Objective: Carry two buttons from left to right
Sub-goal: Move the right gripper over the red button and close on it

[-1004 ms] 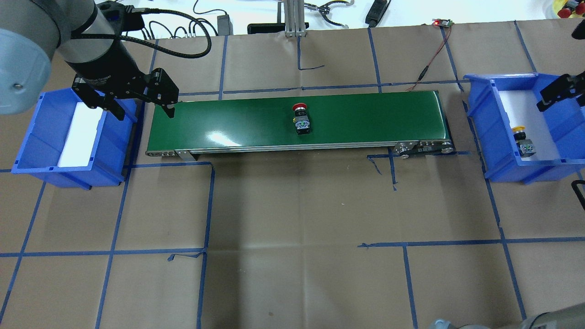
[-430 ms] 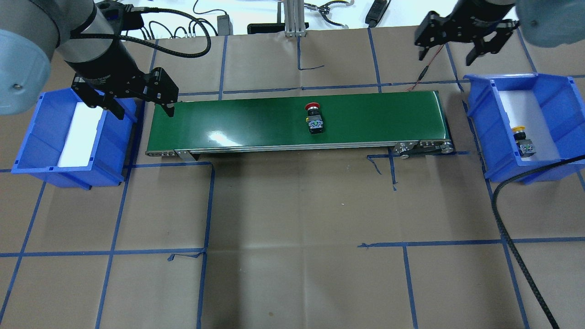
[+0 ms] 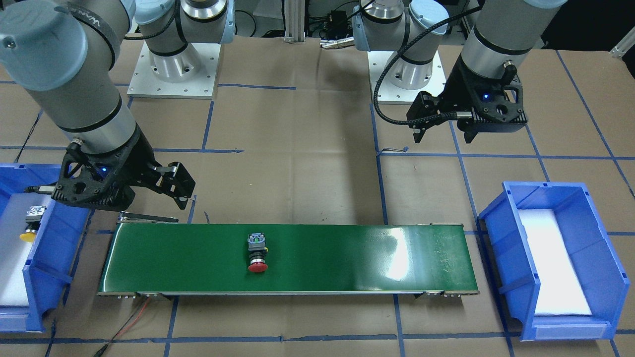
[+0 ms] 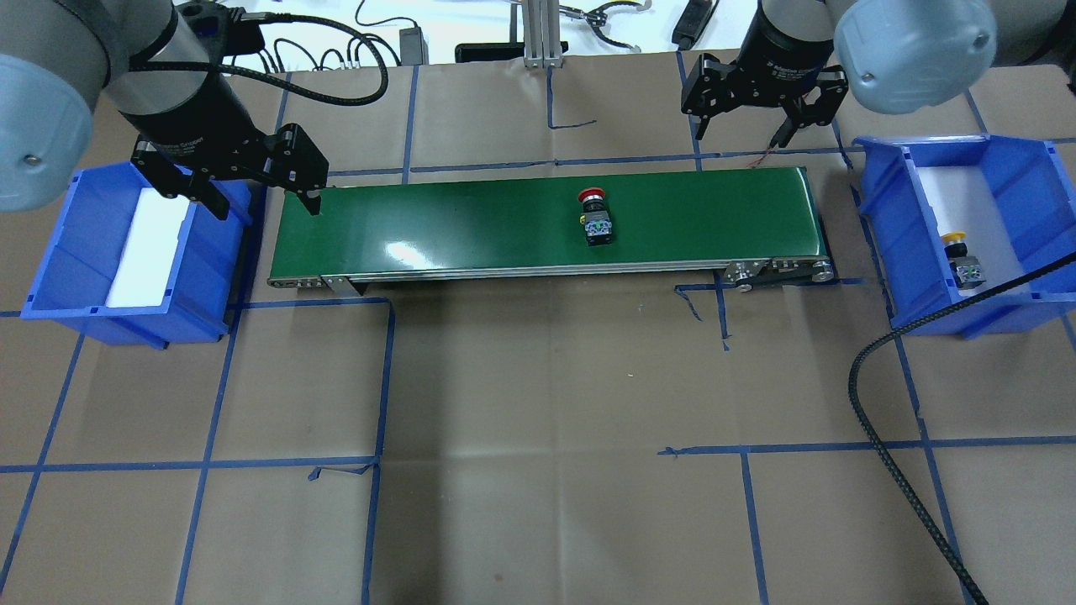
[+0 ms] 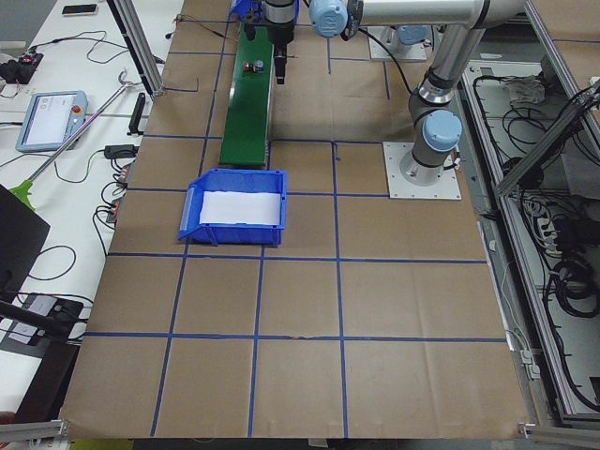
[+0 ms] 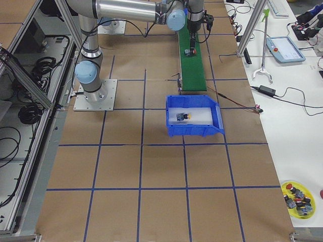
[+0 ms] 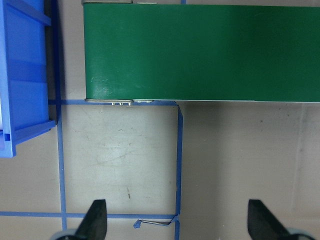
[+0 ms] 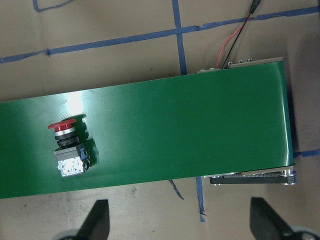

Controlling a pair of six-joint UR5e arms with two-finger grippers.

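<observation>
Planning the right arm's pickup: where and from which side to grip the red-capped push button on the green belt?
Probably its black cylindrical body, between red cap and grey-white block, from straight above, jaws closing along the green belt: the red-capped button lies on its side, axis across the belt.

On brown-papered table [image 4: 538, 521], blue-taped in squares: green conveyor [image 4: 471, 223] midway, left bin [image 4: 67, 252] and right bin [image 4: 883, 235] at its ends
</observation>
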